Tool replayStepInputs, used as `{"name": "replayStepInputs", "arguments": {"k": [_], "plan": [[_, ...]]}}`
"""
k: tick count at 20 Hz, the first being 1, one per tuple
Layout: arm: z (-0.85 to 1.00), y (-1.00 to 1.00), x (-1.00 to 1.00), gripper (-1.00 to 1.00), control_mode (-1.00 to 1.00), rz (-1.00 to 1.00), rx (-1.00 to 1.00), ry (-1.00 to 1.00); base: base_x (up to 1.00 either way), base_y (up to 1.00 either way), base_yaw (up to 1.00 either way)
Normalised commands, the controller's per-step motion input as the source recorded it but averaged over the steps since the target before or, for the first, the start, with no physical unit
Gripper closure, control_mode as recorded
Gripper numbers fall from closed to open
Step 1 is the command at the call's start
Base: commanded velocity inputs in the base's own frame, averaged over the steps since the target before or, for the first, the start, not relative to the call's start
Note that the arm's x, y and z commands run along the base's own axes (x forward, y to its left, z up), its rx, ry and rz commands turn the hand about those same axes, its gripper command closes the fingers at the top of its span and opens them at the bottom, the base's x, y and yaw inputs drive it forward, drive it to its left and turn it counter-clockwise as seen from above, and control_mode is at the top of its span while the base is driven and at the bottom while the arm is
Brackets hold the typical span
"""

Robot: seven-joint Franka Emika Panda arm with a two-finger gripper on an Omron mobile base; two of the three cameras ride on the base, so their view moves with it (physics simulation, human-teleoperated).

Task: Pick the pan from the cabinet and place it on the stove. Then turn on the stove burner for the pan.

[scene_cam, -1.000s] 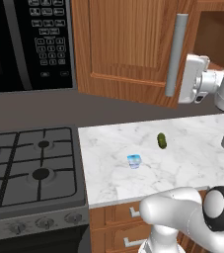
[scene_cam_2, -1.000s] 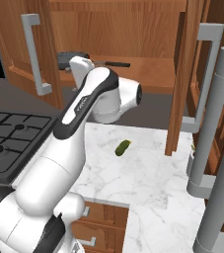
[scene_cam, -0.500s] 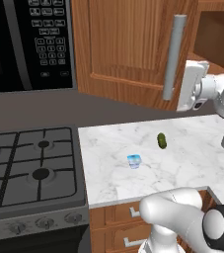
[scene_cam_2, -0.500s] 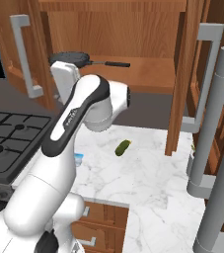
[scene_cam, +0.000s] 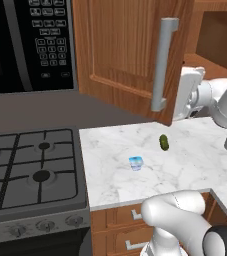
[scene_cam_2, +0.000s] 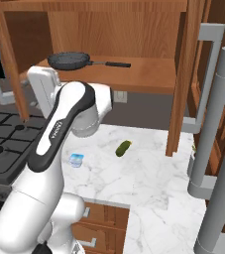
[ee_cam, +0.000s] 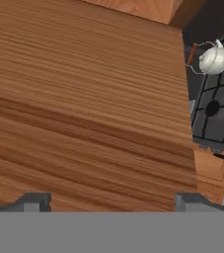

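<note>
Pan [scene_cam_2: 70,60] on cabinet [scene_cam_2: 148,74] shelf, upper left of right base frame, untouched. Door open. Gripper [ee_cam: 111,200] empty, jaws wide apart, facing wood panel beside shelf. Stove [scene_cam: 30,170] lower left, bare of pan. Left, I judge: grasp, carry, place, turn knob.

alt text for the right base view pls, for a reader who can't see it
A dark-grey pan sits on the shelf of an open wooden cabinet, its black handle pointing right, while the white robot arm rises from the lower left below it. A green pickle and a small blue cup lie on the marble counter; the stove is at left.
</note>
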Motion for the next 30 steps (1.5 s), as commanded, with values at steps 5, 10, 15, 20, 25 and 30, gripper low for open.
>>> {"name": "replayStepInputs", "arguments": {"k": [5,10,15,20,25,30], "plan": [[0.00,0.53,-0.37,-1.00,-1.00,0.12,0.00,0.01,0.00,0.00,0.00],[0.00,0.56,-0.27,-1.00,-1.00,0.10,0.00,0.02,0.00,0.00,0.00],[0.00,0.59,-0.17,-1.00,-1.00,0.08,0.00,0.03,0.00,0.00,0.00],[0.00,0.58,-0.02,-1.00,-1.00,0.07,0.00,0.05,0.00,0.00,0.00],[0.00,0.57,0.00,-1.00,-1.00,0.06,0.00,0.04,0.00,0.00,0.00],[0.00,0.51,0.00,-1.00,-1.00,0.05,0.00,0.03,0.00,0.00,0.00]]}}
